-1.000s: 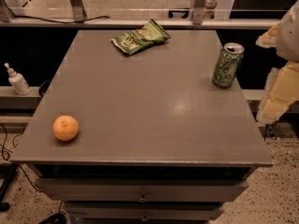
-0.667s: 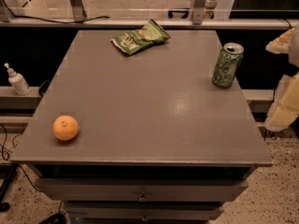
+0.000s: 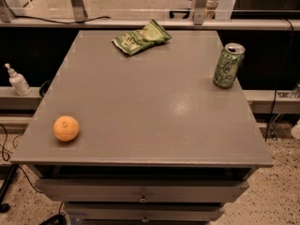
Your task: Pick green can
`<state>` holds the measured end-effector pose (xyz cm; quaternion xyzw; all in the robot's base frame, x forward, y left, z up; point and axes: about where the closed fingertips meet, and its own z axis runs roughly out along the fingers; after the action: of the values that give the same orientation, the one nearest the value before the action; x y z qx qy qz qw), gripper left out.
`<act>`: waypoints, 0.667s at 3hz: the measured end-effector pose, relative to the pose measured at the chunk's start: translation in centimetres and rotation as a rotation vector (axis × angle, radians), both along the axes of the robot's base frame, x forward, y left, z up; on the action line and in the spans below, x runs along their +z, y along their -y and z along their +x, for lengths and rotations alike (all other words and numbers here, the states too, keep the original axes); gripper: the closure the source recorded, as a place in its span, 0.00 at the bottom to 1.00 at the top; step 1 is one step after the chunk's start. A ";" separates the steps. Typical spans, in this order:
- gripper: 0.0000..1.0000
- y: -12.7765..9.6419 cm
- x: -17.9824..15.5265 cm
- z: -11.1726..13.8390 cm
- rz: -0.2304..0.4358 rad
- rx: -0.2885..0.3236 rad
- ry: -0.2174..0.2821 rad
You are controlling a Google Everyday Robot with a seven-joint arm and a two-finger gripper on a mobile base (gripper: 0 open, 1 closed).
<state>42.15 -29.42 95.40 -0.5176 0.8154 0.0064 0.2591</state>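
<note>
The green can [image 3: 228, 65] stands upright near the right edge of the grey table [image 3: 150, 125]. It is green with pale markings and has a silver top with a pull-tab. My gripper is not in view. Only a small pale piece [image 3: 296, 129] shows at the far right edge of the camera view, and I cannot tell what it is.
A crinkled green chip bag [image 3: 141, 37] lies flat at the back middle of the table. An orange [image 3: 66, 128] sits near the front left corner. A white pump bottle [image 3: 18, 80] stands on a ledge to the left. Drawers [image 3: 140, 191] sit under the tabletop.
The pale arm that showed at the right edge beside the can has moved out of view to the right. The can, bag and orange have not moved.
</note>
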 end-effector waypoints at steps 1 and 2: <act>0.00 2.0 -1.2 1.4 0.122 -0.042 0.060; 0.00 3.3 -3.3 4.2 0.274 -0.082 0.129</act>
<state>46.40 -32.67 92.15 -0.4429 0.8091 0.0736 0.3791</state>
